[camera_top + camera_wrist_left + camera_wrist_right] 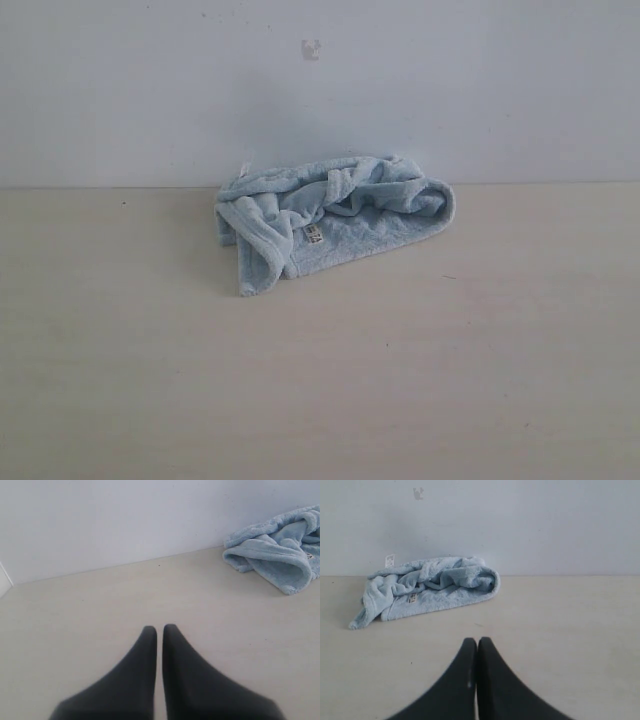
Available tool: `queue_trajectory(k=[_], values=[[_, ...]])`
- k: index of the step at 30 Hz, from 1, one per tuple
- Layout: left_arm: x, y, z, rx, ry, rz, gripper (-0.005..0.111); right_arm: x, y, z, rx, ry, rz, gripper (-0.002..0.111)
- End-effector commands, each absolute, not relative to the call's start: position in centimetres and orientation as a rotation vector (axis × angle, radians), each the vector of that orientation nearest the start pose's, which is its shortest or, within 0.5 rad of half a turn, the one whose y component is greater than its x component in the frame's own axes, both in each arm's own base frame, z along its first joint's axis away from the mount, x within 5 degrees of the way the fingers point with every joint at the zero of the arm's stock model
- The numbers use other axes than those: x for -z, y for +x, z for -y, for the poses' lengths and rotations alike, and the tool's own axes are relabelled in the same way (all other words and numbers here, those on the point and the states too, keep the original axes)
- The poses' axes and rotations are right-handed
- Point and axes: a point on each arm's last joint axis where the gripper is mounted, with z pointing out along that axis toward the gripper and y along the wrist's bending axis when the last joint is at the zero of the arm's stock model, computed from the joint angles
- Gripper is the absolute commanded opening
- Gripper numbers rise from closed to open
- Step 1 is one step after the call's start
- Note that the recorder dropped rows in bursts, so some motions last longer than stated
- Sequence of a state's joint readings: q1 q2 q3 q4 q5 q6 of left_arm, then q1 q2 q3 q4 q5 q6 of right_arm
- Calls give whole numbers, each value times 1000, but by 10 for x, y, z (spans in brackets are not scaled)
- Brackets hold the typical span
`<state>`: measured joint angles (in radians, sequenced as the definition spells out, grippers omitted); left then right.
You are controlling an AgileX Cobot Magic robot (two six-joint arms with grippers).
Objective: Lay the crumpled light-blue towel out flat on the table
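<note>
The light-blue towel lies crumpled in a heap at the back of the beige table, close to the wall, with its small white label facing the front. The same towel appears far off in the left wrist view, and as the towel well ahead in the right wrist view. My left gripper hangs over bare table with its black fingers nearly together, nothing between them. My right gripper is shut and empty, also over bare table. Neither gripper shows in the exterior view.
A white wall rises right behind the towel and carries a small pale mark. A white tag sticks up at the towel's far edge. Bare tabletop stretches in front and to both sides.
</note>
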<state>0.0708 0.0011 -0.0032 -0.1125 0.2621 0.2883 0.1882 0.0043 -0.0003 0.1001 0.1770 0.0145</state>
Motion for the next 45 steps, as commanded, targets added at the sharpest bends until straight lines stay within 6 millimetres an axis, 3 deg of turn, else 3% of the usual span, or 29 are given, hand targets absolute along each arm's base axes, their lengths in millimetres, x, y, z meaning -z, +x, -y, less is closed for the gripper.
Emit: queue_trajectory(k=[1, 6, 9, 19, 23, 28, 32, 37, 41, 45], values=[[-190, 55, -2, -164, 114, -1733, 4, -209, 55, -11, -248, -59, -1530, 0], [-190, 55, -2, -164, 114, -1733, 4, -224, 54, -9, -258, -33, -1370, 0], [-190, 55, -2, -164, 114, -1733, 4, -227, 53, -8, -371, 69, -1340, 0], [-190, 55, -2, -164, 114, -1733, 4, -219, 55, -10, -632, 296, -1422, 0], [-190, 55, -2, -164, 114, -1733, 4, -208, 55, -12, -648, 329, -1547, 0], [-190, 55, -2, -164, 114, -1733, 4, -223, 52, -13, -657, 305, -1561, 0], [-190, 55, -2, -163, 114, -1735, 4, -238, 51, -19, -585, 141, -1728, 0], [-190, 55, -2, -163, 114, -1735, 4, -273, 69, -35, -518, -137, -1919, 0], [-190, 55, -2, -163, 114, -1735, 4, -304, 97, -52, -416, -367, -2063, 0], [-190, 55, -2, -163, 114, -1735, 4, -321, 147, -65, -191, -521, -2279, 0]])
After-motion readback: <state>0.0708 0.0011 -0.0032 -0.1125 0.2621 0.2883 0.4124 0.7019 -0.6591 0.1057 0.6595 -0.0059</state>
